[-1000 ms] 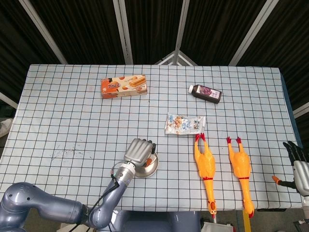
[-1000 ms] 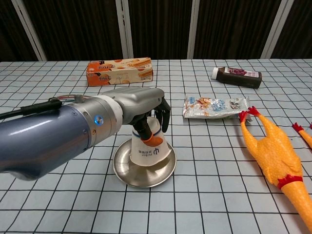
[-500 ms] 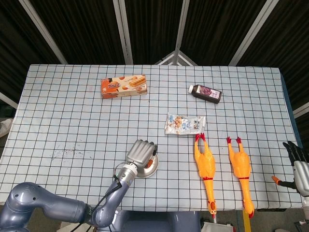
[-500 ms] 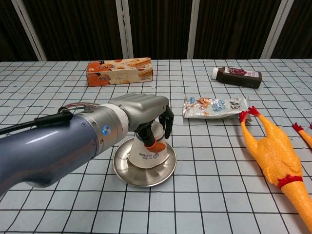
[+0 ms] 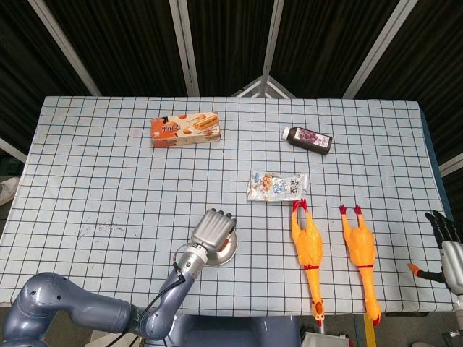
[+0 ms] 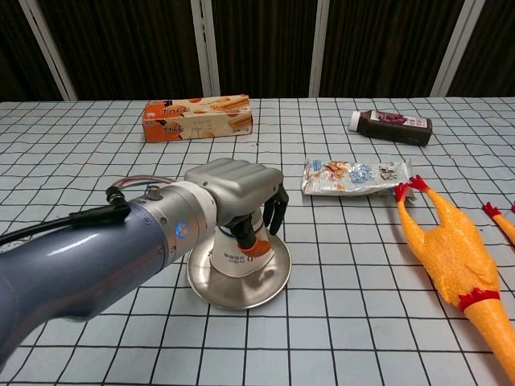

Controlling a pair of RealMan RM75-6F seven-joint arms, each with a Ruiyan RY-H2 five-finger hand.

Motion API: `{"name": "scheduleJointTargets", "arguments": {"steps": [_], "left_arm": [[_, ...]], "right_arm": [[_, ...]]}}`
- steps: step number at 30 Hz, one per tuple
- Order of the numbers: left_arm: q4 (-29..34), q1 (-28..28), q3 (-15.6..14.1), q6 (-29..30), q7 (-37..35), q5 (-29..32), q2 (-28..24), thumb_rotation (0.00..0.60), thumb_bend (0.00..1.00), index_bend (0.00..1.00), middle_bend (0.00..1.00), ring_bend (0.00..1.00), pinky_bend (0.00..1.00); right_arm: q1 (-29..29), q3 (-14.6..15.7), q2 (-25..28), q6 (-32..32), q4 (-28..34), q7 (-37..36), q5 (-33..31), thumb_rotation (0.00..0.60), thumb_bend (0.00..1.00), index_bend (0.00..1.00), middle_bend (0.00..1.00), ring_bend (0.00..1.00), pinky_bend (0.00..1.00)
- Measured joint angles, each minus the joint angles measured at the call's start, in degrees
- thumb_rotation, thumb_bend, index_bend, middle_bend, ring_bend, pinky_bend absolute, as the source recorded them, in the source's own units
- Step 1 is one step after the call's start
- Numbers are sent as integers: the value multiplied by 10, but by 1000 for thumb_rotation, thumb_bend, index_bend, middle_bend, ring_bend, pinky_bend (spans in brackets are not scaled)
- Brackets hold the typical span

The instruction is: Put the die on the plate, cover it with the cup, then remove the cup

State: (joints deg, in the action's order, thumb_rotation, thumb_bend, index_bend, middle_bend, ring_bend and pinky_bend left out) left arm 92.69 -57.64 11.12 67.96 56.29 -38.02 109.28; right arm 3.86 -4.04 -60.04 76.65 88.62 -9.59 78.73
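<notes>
An upside-down white paper cup [image 6: 234, 258] stands on the round metal plate [image 6: 242, 299] near the table's front edge. My left hand [image 6: 234, 182] reaches over it from the left, fingers wrapped around the cup's upper end. From above, the left hand [image 5: 213, 230] hides most of the plate [image 5: 228, 251] and the whole cup. The die is not visible in either view. My right hand [image 5: 445, 249] hangs off the table's right edge, fingers spread and holding nothing.
A biscuit box [image 5: 185, 129] lies at the back left and a dark bottle [image 5: 308, 139] at the back right. A snack packet [image 5: 278, 186] sits mid-table. Two yellow rubber chickens [image 5: 309, 244] [image 5: 359, 249] lie right of the plate.
My left hand has come down with the cup. The cup, tilted and partly raised before, now sits lower on the plate. The right hand has stayed put.
</notes>
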Motion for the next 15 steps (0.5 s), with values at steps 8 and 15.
{"name": "scheduleJointTargets", "arguments": {"steps": [8,15], "left_arm": [[-1,2,-9,-20,-15,-7,-1,600,490,495,386,396,404],[3,8,-20,-38,-39,-24,-13,600,473,444,312,325,374]], "right_arm": [[0,1,1,1,2,0,2,600,86,25,24,73,0],[-1,1,2,2,3,0,3,600,87,25,24,73,0]]}}
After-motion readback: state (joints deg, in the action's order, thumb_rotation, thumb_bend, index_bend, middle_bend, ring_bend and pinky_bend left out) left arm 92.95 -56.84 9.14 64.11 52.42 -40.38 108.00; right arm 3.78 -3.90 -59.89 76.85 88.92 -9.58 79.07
